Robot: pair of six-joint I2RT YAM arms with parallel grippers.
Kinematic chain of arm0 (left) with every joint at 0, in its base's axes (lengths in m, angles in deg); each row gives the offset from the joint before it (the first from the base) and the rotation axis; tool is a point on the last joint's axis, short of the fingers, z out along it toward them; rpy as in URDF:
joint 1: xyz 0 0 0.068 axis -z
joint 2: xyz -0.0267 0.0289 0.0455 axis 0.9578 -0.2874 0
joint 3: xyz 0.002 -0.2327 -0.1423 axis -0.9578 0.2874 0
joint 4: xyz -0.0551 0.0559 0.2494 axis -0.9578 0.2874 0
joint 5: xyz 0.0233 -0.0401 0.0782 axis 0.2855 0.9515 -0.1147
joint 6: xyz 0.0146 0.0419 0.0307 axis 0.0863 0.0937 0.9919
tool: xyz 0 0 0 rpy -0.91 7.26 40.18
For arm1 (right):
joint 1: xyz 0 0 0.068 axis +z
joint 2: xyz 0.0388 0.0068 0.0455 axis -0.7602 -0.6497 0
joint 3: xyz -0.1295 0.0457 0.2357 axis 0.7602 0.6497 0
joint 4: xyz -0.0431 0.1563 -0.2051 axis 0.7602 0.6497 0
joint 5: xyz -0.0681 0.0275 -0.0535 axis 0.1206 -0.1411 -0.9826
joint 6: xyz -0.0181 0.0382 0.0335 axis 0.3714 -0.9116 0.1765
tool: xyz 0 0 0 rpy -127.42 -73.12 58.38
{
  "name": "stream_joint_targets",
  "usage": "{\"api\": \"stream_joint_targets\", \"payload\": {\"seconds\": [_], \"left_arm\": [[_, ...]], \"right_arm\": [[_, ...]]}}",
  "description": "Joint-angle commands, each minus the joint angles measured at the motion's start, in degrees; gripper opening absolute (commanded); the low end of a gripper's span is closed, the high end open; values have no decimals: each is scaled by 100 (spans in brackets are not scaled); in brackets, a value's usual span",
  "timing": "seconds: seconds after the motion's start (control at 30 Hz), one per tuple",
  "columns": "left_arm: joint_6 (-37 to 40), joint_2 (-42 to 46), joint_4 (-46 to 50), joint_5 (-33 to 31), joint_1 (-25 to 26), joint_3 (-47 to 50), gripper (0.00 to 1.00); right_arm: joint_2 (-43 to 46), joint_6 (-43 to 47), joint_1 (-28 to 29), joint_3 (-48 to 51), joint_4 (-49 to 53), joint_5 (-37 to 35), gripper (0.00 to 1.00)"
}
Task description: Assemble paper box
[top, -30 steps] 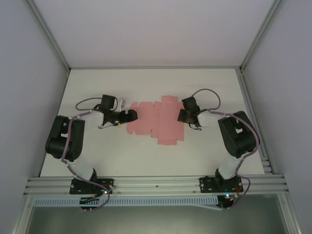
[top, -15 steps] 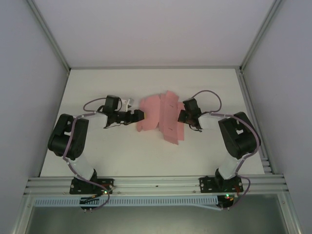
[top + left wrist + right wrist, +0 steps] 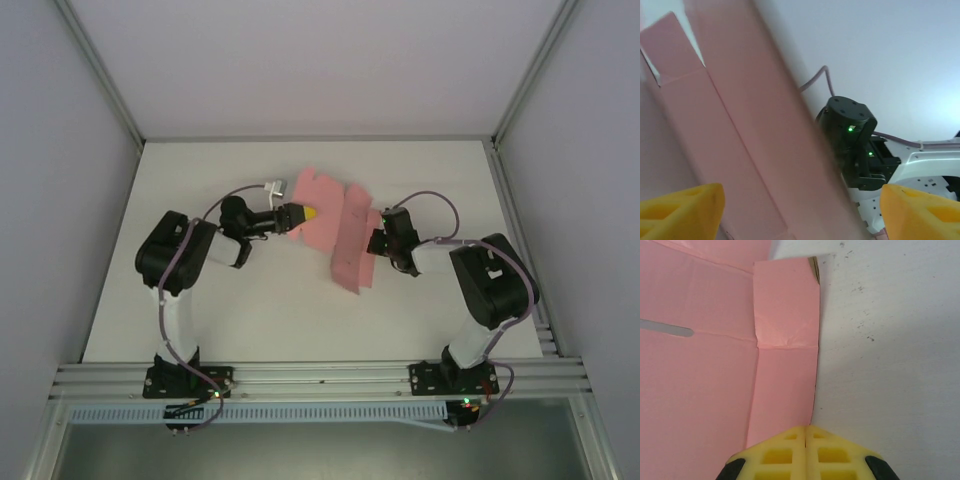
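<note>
Table (image 3: pixel 200 300): white. Box (image 3: pixel 340 240): pink die-cut sheet, still unfolded, mid-table between the arms, tilted partly off the surface. Right gripper (image 3: pixel 805 432): yellow pads clenched on the sheet's right edge. Left gripper (image 3: pixel 800 215): jaws spread wide at the sheet's left side, nothing grasped.

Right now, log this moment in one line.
paper box: unfolded sheet, partly raised off table | left gripper: open, sheet between its fingers | right gripper: shut on sheet's edge
</note>
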Motion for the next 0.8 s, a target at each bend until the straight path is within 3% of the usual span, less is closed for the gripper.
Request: {"api": "stream_joint_targets", "payload": {"seconds": [0.0,0.2,0.3,0.4,0.53,0.63,0.77], "left_arm": [[-581,-231,-805,116,84,-186,80],[-539,-249,-598,90,75,-173,70],[-534,-164,-574,35,33,-88,59],[-396,18,-378,7,-64,112,39],[-4,292,228,-78,-171,327,1],[110,374,484,-142,-180,361,0],[231,630,534,-171,-254,449,0]], "right_arm": [[20,158,40,245,756,241,0],[181,227,8,258,878,164,0],[196,224,-21,255,963,110,0],[249,236,-45,296,958,126,0],[393,229,-77,350,912,98,0],[585,212,-119,328,944,153,4],[1202,133,-245,266,1100,284,21]]}}
